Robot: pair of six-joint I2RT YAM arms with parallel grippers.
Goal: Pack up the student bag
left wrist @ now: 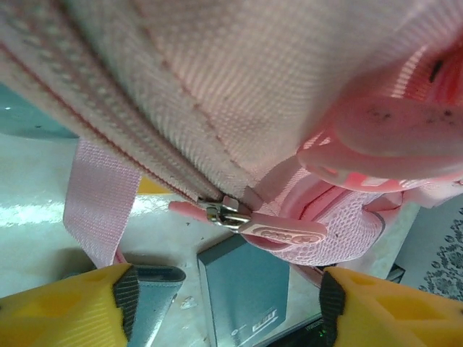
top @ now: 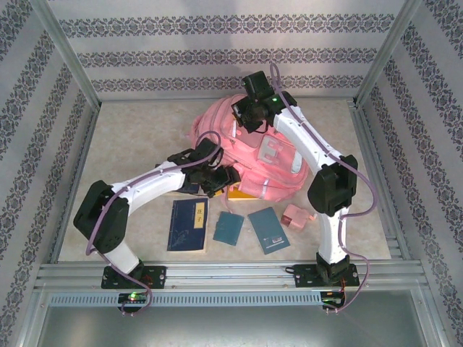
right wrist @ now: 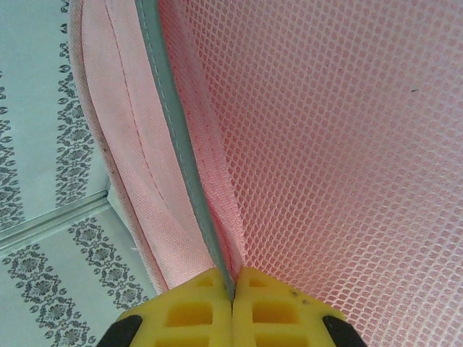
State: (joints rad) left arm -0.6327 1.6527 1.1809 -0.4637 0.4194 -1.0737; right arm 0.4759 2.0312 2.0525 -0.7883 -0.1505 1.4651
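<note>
Jaws clamped on the student bag's (top: 217, 119) rim, right gripper (right wrist: 233, 278) seemingly steadies it; left gripper (left wrist: 228, 296), wide open, faces the zip pull (left wrist: 278, 231).

1. One student bag (top: 253, 155), pink.
2. Four books flat on the bench (top: 130, 144): two dark blue books (top: 188, 225), one small teal book (top: 229, 228), one larger teal book (top: 268, 230).
3. One small pink pouch (top: 295, 216).
4. One yellow item (top: 242, 194) half under the bag, possibly a fifth book.
5. Two tools: left tool (left wrist: 228, 303), right tool (right wrist: 233, 289).
</note>
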